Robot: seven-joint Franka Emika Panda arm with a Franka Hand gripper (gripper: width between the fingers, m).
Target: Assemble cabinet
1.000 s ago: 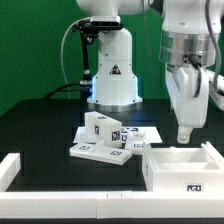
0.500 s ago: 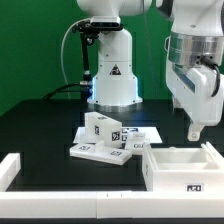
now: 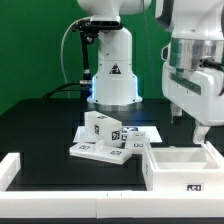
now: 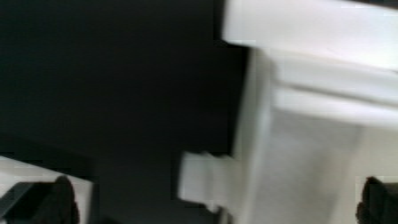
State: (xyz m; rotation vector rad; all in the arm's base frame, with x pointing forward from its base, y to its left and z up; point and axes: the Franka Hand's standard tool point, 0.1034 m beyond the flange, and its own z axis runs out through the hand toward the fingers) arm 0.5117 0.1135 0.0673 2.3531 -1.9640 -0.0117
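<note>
Black tabletop (image 3: 40, 125), green wall (image 3: 30, 40) behind. White box shell (image 3: 183, 163), open side up, tag on its near face. Over shell's far rim hangs the gripper (image 3: 201, 135), jaws spread wide, holding nothing (wrist view: shell wall below, btwn tips). Pile of tagged panels + blocks (image 3: 103, 140) lies just beside shell, on ext. view's left.

- The hand (image 3: 203, 134) moved toward the exterior view's right, in a larger step, then a smaller one.
- It went from above the middle of the white box shell's (image 3: 172, 158) back wall to just right of that middle.
- The wrist housing above it slid right too, closer to the picture's edge.
</note>
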